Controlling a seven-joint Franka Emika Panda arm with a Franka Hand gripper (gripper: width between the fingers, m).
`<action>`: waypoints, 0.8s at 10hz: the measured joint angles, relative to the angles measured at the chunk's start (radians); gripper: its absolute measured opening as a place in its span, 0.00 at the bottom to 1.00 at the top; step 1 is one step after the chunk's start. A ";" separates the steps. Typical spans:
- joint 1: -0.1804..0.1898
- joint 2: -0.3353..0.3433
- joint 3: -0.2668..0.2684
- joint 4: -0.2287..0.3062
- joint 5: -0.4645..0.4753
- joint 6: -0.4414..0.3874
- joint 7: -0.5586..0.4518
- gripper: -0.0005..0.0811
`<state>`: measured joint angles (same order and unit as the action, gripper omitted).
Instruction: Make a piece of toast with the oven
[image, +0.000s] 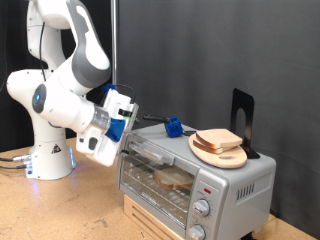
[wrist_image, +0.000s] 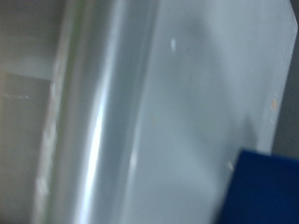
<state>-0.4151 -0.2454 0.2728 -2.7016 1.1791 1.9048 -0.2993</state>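
Exterior view: the silver oven (image: 195, 172) sits on a wooden counter (image: 60, 210). The end effector (image: 128, 128) is at the oven's upper corner on the exterior view's left, by the door edge; it is open. A slice of toast (image: 172, 179) lies inside on the rack. More slices (image: 219, 139) rest on a round wooden board (image: 219, 154) on the oven's top, near a blue object (image: 172, 127).

Wrist view: only blurred silver metal (wrist_image: 140, 112) and a dark blue corner (wrist_image: 266, 187) show; fingers not discernible.
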 joint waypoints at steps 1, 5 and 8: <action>-0.010 -0.014 -0.001 -0.005 -0.045 0.004 0.036 1.00; -0.092 -0.041 -0.067 0.005 -0.139 -0.037 0.103 1.00; -0.123 -0.052 -0.093 0.022 -0.154 -0.053 0.129 1.00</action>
<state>-0.5379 -0.2976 0.1802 -2.6791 1.0252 1.8514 -0.1702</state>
